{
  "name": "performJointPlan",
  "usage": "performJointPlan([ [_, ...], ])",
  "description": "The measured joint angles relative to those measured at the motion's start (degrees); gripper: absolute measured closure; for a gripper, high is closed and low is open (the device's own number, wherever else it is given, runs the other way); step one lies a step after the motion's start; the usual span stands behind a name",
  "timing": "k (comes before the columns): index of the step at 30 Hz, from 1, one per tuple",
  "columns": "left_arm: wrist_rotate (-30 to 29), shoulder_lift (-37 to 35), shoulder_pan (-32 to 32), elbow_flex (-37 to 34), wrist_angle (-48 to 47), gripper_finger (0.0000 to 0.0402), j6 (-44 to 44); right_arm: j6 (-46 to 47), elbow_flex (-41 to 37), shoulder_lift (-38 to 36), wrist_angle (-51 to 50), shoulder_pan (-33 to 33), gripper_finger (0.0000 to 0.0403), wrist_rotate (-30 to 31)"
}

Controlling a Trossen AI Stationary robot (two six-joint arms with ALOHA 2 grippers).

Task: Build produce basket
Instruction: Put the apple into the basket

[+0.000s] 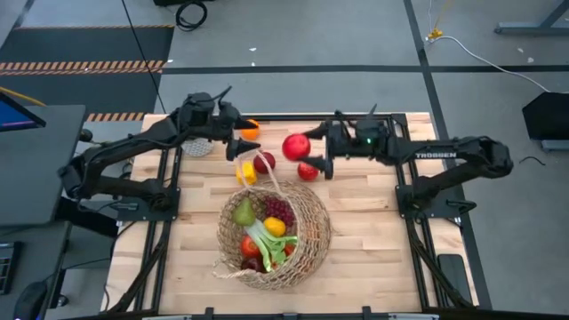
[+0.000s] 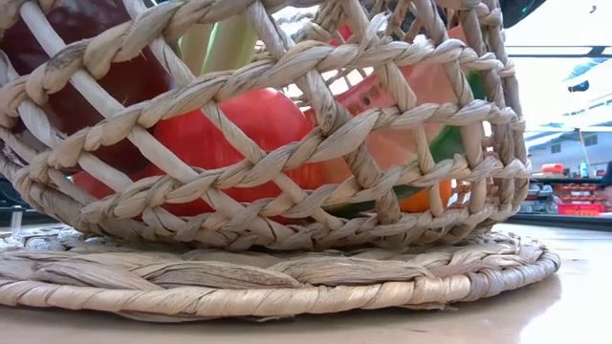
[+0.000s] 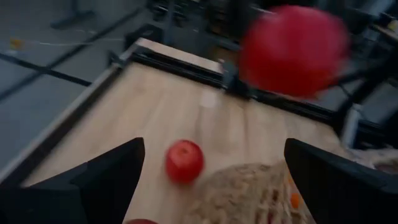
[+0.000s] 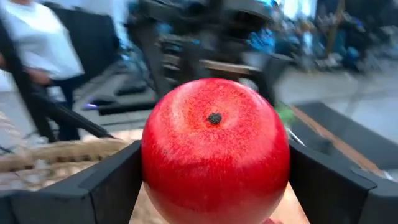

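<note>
The tan wicker basket (image 1: 307,233) stands mid-table on its round woven base (image 2: 287,277), with a pear, grapes, an orange, a leek and red fruit inside. My right gripper (image 1: 308,148) is shut on a red apple (image 1: 296,147) beyond the basket's far side. My left gripper (image 1: 238,145) is open and empty at the far left of the basket, its fingers wide apart in the left wrist view (image 3: 214,155). A second red apple (image 1: 308,171) lies on the table; it also shows in the left wrist view (image 3: 184,160). My right gripper pinches the red apple by two opposite sides (image 4: 152,168) between its two fingers (image 4: 112,180). The fingers come level from the table's right side. The apple's dimpled end (image 4: 214,118) faces back toward the wrist. The apple is lifted clear of the table in the left wrist view (image 3: 292,50).
A dark red fruit (image 1: 264,163) and a yellow one (image 1: 248,172) lie by the basket's handle (image 1: 271,178). An orange (image 1: 250,130) and a round grey-white thing (image 1: 199,145) sit at the far edge near my left arm. A person (image 4: 37,50) stands beyond the table.
</note>
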Motion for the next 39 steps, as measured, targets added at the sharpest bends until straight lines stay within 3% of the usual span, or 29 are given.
performJointPlan([
  [10,-12.2,-1.0,6.1,1.3,-0.6,0.0008,-0.3,-1.2,0.0,1.1,6.7,12.7,0.0036,7.3],
  [15,-8.9,0.2,10.0,1.3,-4.7,0.0008,-1.9,-1.5,0.9,5.8,12.6,16.6,0.0036,7.9],
  [23,-6.7,0.2,9.5,1.3,-16.6,0.0008,3.7,-3.3,13.1,18.6,7.8,20.5,0.0034,3.8],
  [30,-6.7,0.2,7.6,-1.2,-16.2,0.0008,8.6,-3.9,18.4,26.3,7.3,21.8,0.0019,3.8],
  [36,-6.7,0.2,6.5,-9.6,-6.5,0.0008,9.3,-0.7,20.0,26.5,7.3,21.8,0.0019,3.8],
  [39,-6.7,0.2,6.9,-10.4,-5.8,0.0008,9.4,0.6,19.9,26.4,7.3,21.8,0.0018,3.8],
])
